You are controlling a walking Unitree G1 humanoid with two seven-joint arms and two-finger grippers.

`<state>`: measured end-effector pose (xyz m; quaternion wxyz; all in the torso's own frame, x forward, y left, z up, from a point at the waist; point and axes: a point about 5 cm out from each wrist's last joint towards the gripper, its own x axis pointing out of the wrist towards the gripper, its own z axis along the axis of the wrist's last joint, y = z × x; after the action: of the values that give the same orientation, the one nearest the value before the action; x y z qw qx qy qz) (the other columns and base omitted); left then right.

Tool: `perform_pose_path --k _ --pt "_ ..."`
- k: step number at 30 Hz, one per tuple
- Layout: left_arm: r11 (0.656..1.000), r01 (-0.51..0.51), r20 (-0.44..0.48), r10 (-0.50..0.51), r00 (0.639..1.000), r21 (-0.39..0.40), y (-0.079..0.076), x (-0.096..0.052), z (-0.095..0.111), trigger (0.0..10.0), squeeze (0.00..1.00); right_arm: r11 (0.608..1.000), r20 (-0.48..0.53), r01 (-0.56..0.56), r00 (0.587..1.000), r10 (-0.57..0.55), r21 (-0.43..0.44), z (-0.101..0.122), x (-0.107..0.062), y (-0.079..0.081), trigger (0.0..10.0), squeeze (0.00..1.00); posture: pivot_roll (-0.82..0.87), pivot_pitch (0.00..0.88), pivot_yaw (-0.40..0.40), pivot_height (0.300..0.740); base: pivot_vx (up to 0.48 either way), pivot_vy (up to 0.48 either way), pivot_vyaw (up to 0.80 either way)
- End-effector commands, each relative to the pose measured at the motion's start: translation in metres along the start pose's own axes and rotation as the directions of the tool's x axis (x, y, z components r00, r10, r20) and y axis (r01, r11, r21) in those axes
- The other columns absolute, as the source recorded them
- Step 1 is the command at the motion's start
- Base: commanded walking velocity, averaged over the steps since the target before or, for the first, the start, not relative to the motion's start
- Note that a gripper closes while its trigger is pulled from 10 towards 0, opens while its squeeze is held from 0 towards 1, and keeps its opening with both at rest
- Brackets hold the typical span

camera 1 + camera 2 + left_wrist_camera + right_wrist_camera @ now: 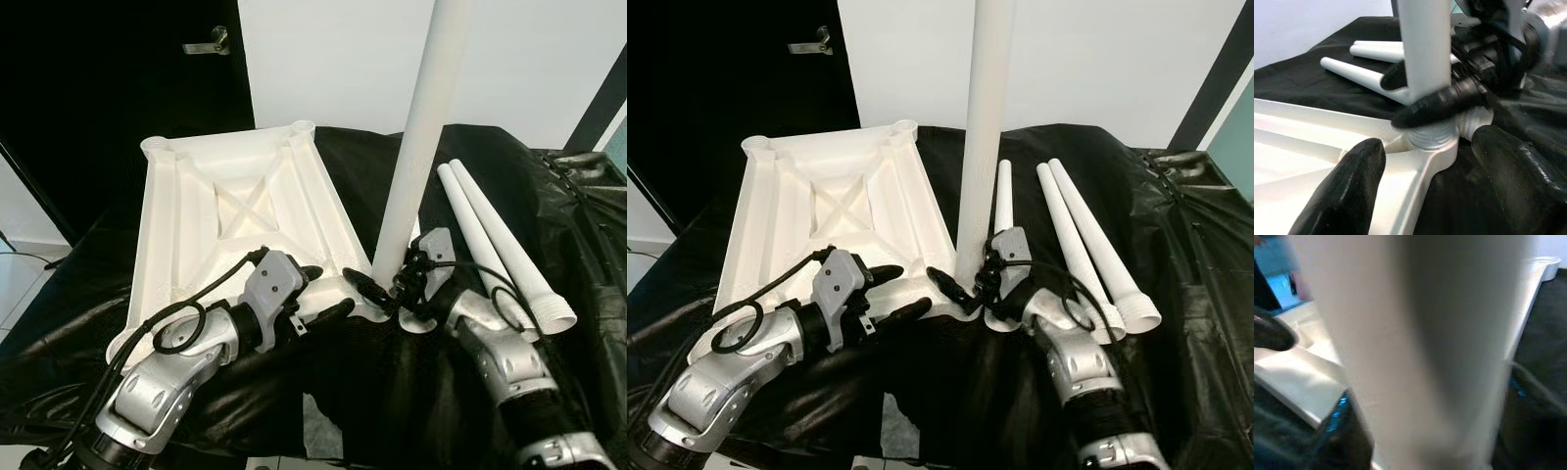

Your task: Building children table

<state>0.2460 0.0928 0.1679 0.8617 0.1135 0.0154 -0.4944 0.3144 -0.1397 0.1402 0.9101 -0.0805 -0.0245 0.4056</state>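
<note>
A white plastic table top (235,206) lies upside down on a black cloth. One white leg (421,127) stands upright in the socket (1432,139) at the near right corner. My right gripper (387,286) is shut around the base of that leg, one black finger (1440,105) crossing in front of it. My left gripper (328,292) is open just left of the socket, at the table top's near edge, with nothing between its fingers (1347,191). Three loose legs (1087,240) lie side by side on the cloth to the right.
The black cloth (392,392) covers the whole work surface and hangs over its near edge. A black door with a metal handle (211,44) and a white wall stand behind. Dark cables (578,176) lie at the far right.
</note>
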Motion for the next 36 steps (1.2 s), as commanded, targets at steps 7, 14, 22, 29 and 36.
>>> perform_pose_path --k 7,14,22,29,36 --pt "1.0 0.013 -0.017 -0.013 1.0 0.015 -0.001 0.0 -0.004 10.0 0.0 1.0 -0.051 -0.024 0.998 0.024 0.007 -0.01 -0.002 -0.003 0.0 0.0 0.11 0.0 -0.029 0.74 0.0 0.0 0.0" --pt "1.0 0.005 -0.017 -0.005 1.0 0.02 -0.001 -0.001 -0.004 10.0 0.0 0.997 -0.046 0.029 0.999 -0.026 0.073 -0.013 -0.001 0.001 5.7 0.0 0.11 0.0 -0.029 0.74 0.0 0.0 0.0" --pt "1.0 -0.009 -0.01 0.009 1.0 0.027 0.001 0.0 -0.002 10.0 0.0 0.972 -0.03 0.209 0.978 -0.207 0.11 -0.016 0.008 0.015 10.0 0.0 0.11 0.0 -0.025 0.74 0.0 0.0 0.0" --pt "0.999 -0.002 -0.006 0.002 1.0 0.043 0.001 0.0 -0.001 10.0 0.0 0.895 -0.014 0.413 0.909 -0.416 0.168 -0.011 0.018 0.038 10.0 0.0 0.1 0.0 -0.011 0.74 0.0 0.0 0.0" --pt "0.999 -0.004 -0.009 0.004 1.0 0.052 0.006 -0.001 -0.001 10.0 0.0 0.786 -0.06 0.591 0.804 -0.591 0.178 -0.013 0.014 0.049 10.0 0.0 0.09 0.0 -0.004 0.74 0.0 0.0 0.0"
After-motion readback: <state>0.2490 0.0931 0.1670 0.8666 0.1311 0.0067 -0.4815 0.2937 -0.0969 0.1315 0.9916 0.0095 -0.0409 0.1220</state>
